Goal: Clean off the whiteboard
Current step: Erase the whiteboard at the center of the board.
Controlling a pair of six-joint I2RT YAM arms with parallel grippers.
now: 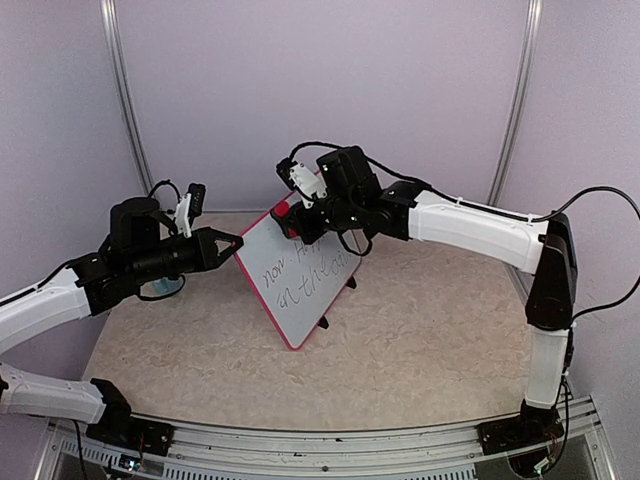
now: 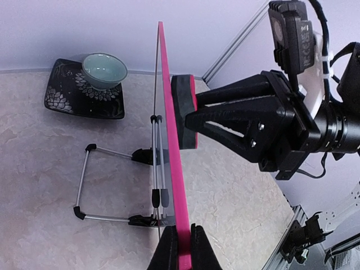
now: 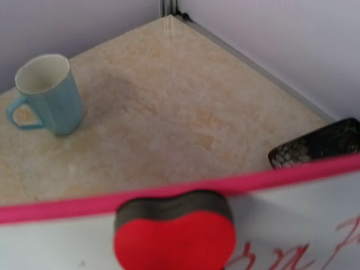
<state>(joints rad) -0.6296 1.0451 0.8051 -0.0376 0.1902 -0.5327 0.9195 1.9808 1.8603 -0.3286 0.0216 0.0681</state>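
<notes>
The whiteboard [image 1: 300, 280] stands tilted on its wire stand [image 2: 84, 185] mid-table, pink-red frame around a white face with handwriting [image 3: 292, 256]. My left gripper [image 1: 232, 243] is shut on the board's left frame edge [image 2: 171, 140]; in the left wrist view its fingertips [image 2: 169, 253] pinch the pink strip. My right gripper [image 1: 300, 215] is shut on a red heart-shaped eraser [image 3: 174, 239] with a dark felt side. The eraser [image 2: 181, 90] presses flat against the board's face near the top edge. The right fingers do not show in the right wrist view.
A light blue mug [image 3: 48, 93] stands on the table behind the board. A teal bowl [image 2: 104, 70] sits on a black patterned tray [image 2: 64, 98] near the back wall. The tray's corner [image 3: 318, 146] shows just past the board's frame.
</notes>
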